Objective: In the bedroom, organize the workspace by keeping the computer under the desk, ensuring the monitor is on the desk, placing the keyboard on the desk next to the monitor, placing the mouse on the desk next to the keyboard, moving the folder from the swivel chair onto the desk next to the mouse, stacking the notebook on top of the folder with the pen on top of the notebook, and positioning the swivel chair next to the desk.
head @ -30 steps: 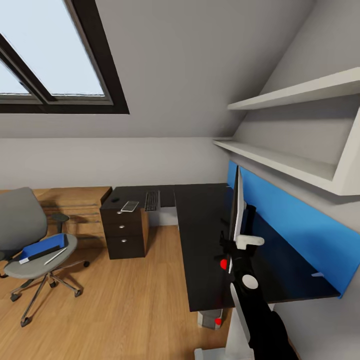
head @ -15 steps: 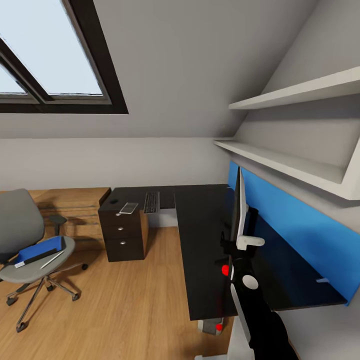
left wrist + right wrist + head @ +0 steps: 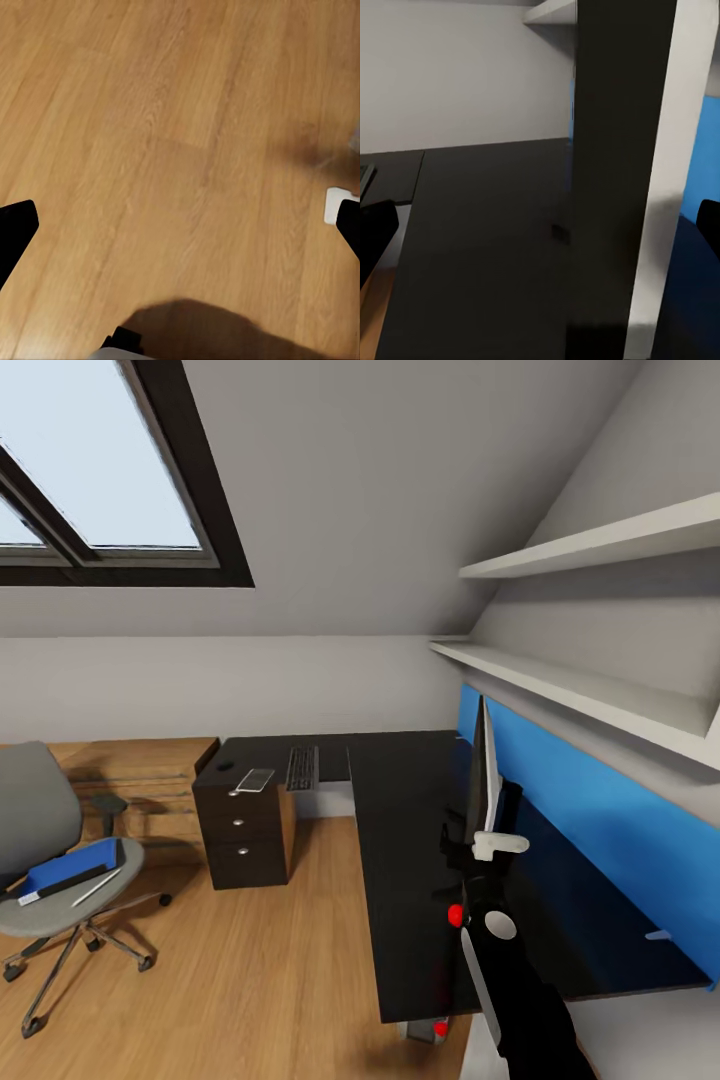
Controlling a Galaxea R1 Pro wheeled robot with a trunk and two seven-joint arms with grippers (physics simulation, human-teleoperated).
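Standing edge-on upon the black counter (image 3: pixel 400 860), the monitor (image 3: pixel 484 780) rises between the right jaws (image 3: pixel 607 225), which are spread wide either side of it. The left jaws (image 3: pixel 180 225), also wide, hang over wooden floor (image 3: pixel 150 135). Well away, the keyboard (image 3: pixel 302 767) and mouse (image 3: pixel 224 765) lie on the counter; the folder (image 3: pixel 70 866) sits on the swivel chair (image 3: pixel 50 860).

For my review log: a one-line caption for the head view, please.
Right gripper beside the edge-on monitor on the desk; folder on the swivel chair.

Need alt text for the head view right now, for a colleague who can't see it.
Black L-shaped desk under a sloped ceiling, the monitor edge-on by the right arm; keyboard on its far wing. Swivel chair stands apart left, holding the blue folder.
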